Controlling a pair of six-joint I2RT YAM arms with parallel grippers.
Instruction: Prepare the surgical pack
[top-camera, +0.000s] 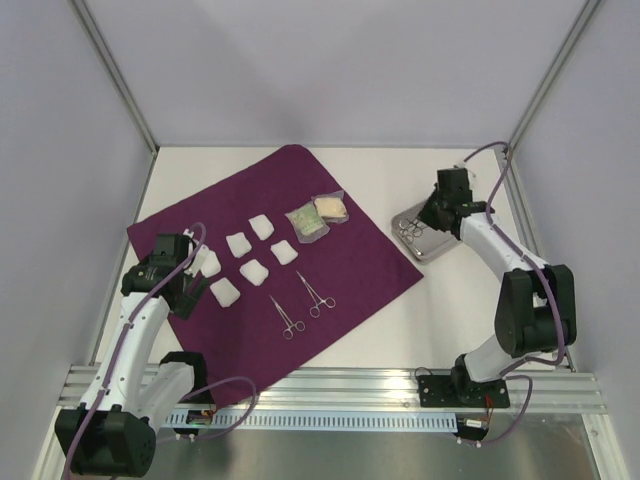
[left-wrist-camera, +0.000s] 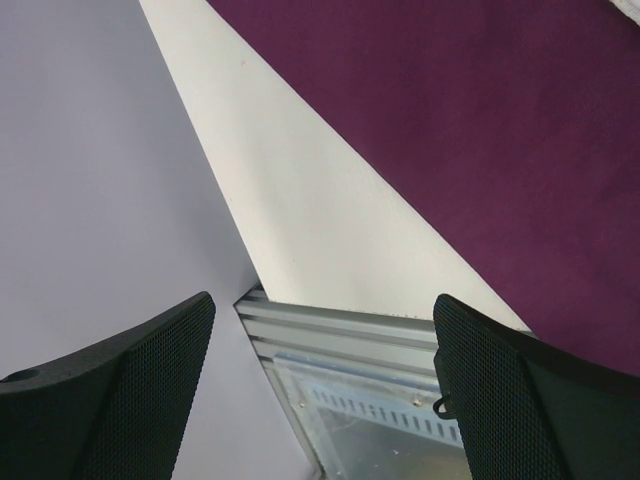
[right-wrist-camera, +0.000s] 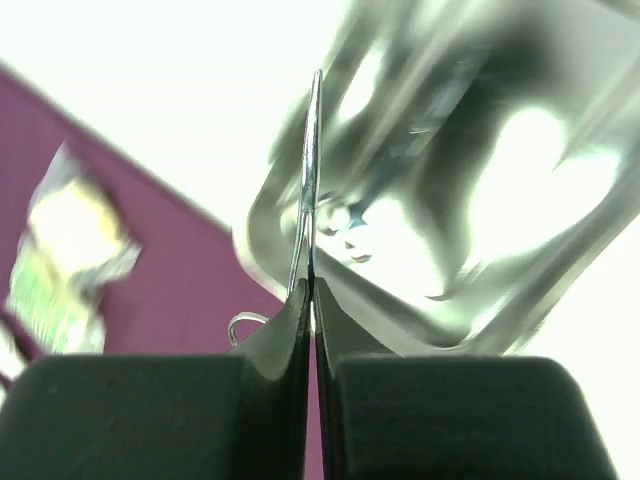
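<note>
The deep-purple cloth (top-camera: 280, 250) lies spread flat on the table. On it lie several white gauze squares (top-camera: 252, 270), two clear packets (top-camera: 318, 216) and two metal forceps (top-camera: 300, 302). The steel tray (top-camera: 432, 244) sits right of the cloth. My right gripper (top-camera: 420, 222) is shut on a third forceps (right-wrist-camera: 308, 180) and holds it over the tray (right-wrist-camera: 450, 200). My left gripper (top-camera: 196, 288) is open and empty above the cloth's near left edge (left-wrist-camera: 480, 130).
An aluminium rail (top-camera: 340, 390) runs along the table's near edge and shows in the left wrist view (left-wrist-camera: 340, 330). Light walls with metal posts (top-camera: 120, 80) close in the table at left, back and right.
</note>
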